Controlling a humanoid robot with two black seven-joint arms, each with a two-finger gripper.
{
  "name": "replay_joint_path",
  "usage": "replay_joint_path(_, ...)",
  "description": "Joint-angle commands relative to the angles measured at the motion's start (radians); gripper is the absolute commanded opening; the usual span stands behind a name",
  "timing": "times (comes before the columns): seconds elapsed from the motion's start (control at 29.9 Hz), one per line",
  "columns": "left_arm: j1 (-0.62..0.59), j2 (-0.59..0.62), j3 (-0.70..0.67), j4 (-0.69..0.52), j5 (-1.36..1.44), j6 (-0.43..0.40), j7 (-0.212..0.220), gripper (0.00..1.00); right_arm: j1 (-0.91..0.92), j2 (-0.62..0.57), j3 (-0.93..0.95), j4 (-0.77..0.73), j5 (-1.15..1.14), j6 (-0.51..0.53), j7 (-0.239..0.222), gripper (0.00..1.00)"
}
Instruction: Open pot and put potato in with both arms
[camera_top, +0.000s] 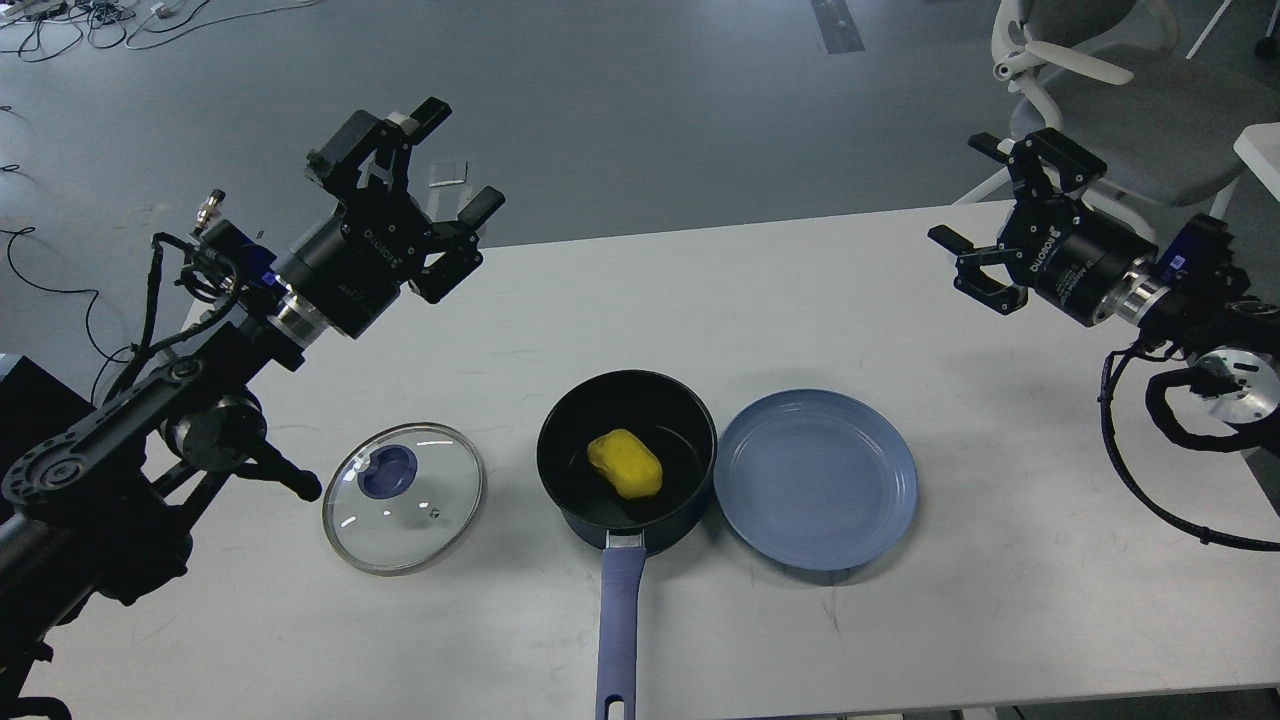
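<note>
Two grippers: both raised above the table, apart from all items.
Pot (627, 455): round, dark-blue wall, glossy black interior; uncovered, at table centre front.
Handle (620, 630): long, straight, blue-violet, pointing toward the near table edge.
Potato (625, 464): smooth, bright yellow oval; lying inside the pot on its base.
Lid (403, 498): round clear glass, steel rim, blue knob; flat on the table, left of the pot, not touching it.
Plate (816, 479): flat, blue-grey, circular, bare; just right of the pot, rim at or nearly at the pot wall.
Left gripper (440, 165): black cylinder body with white lettering; fingers spread wide, nothing between them; held high over the far left table edge, pointing up and right.
Right gripper (975, 200): same build; fingers spread wide, nothing held; high at the far right, pointing left.
Table (1000, 620): white, matte, faint scuffs.
Floor (650, 100): grey, smooth; cables at upper left.
Chair (1120, 90): white frame, grey seat, behind the right arm.
</note>
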Motion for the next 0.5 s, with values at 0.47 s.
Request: replay_joint_path(0.47,0.085,-0.056,-0.060,0.059,0.006,0.004,0.031,0.97,-0.068,0.069,0.025,-0.081,0.020,0.002,0.000,1.00)
